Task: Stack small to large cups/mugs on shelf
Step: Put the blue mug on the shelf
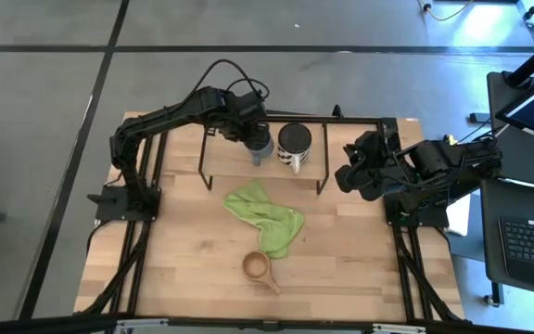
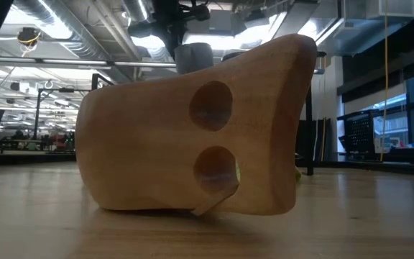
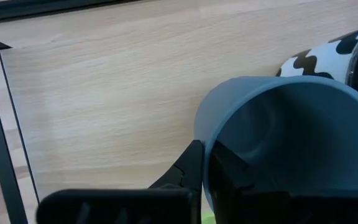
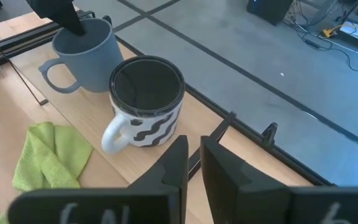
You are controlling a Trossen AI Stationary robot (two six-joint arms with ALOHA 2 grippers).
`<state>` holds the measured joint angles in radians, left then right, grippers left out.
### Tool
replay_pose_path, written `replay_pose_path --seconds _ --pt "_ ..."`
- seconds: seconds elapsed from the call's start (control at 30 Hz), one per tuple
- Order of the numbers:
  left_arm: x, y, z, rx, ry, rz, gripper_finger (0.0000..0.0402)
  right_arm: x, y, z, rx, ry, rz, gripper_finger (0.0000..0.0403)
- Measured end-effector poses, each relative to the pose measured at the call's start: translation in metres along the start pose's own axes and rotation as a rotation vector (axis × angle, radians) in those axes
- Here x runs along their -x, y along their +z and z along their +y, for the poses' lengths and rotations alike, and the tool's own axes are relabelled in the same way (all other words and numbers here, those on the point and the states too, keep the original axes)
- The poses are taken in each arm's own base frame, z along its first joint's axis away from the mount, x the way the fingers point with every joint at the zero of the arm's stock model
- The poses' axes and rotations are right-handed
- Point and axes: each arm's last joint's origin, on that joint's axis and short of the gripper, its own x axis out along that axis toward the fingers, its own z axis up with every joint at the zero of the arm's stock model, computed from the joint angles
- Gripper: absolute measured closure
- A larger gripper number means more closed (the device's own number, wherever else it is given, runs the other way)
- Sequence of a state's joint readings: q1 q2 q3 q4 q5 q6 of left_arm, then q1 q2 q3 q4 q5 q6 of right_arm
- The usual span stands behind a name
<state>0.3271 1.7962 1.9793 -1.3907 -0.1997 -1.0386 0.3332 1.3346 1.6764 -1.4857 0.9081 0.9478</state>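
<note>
My left gripper (image 1: pixel 256 139) is shut on the medium grey-blue mug (image 1: pixel 260 150) over the shelf (image 1: pixel 221 153), a light board on thin black legs. Just to the mug's right, the large mug (image 1: pixel 295 145), white with black wavy marks and a dark inside, stands upright on the shelf. The small tan wooden cup (image 1: pixel 260 268) lies on the table near the front edge and fills the low view (image 2: pixel 192 129). My right gripper (image 1: pixel 346 176) is shut and empty beside the shelf's right end. My left gripper pinches the grey-blue mug's rim (image 3: pixel 205 163) with one finger (image 3: pixel 188 168) outside the wall and one finger (image 3: pixel 232 177) inside. The fingers come from above (image 4: pixel 73 22), on the side away from the handle (image 4: pixel 53 76). Whether the mug's base rests on the shelf, I cannot tell.
A crumpled green cloth (image 1: pixel 265 215) lies on the table between the shelf and the wooden cup. Black frame rails run along the table's left and right sides (image 1: pixel 406 250).
</note>
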Motion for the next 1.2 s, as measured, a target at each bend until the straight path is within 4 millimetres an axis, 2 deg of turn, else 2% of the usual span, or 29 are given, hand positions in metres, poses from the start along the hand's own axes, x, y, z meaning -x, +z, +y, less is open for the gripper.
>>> replay_pose_path --seconds 0.8,1.2 --pt "-0.003 -0.002 0.003 -0.035 0.032 0.011 0.0390 0.000 0.000 0.000 0.011 -0.007 -0.009 0.0356" --pt "-0.014 -0.002 -0.003 -0.043 0.033 0.030 0.0390 0.000 0.000 -0.001 0.019 -0.014 -0.007 0.0356"
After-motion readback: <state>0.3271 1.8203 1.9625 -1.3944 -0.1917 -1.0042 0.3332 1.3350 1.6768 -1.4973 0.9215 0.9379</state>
